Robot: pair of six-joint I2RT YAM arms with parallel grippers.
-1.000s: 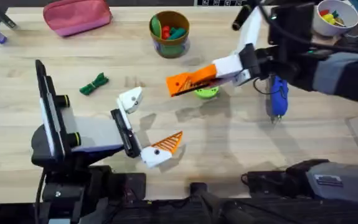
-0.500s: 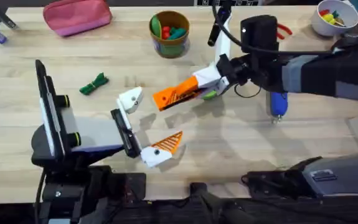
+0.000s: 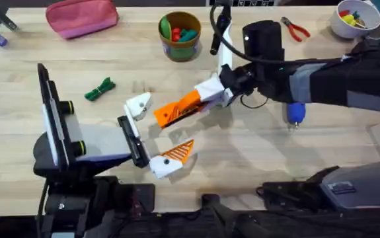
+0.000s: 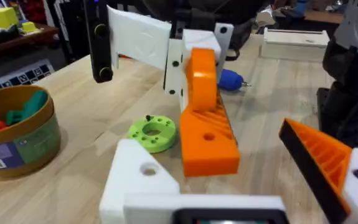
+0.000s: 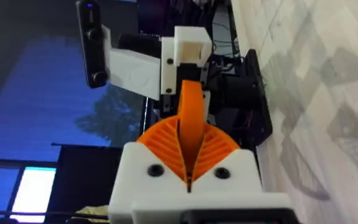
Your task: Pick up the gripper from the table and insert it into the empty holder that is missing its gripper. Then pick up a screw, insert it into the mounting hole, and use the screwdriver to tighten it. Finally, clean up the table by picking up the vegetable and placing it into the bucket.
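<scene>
My right gripper [image 3: 203,98] reaches across the middle, shut on the orange gripper piece [image 3: 176,110], which it carries tilted just above the table. The piece's [image 4: 207,134] free end hangs close to the plain white holder [image 3: 139,104] of my left gripper [image 3: 162,129], a small gap apart. The left gripper stands open, its other finger carrying an orange wedge [image 3: 178,153]. The blue screwdriver [image 3: 295,112] lies partly under the right arm. The dark green vegetable [image 3: 100,89] lies at the left, and the bucket [image 3: 180,33] stands at the back. The screw stands in the green ring.
A bright green ring [image 4: 154,132] lies on the table under the carried piece. A pink pouch [image 3: 80,16] sits at the back left, red pliers [image 3: 295,28] at the back right, and a white bowl [image 3: 355,18] in the far right corner.
The right arm has swung left with the orange piece, from over the green ring to just beside the left gripper's white holder. The pliers came into view. The left arm stayed still.
</scene>
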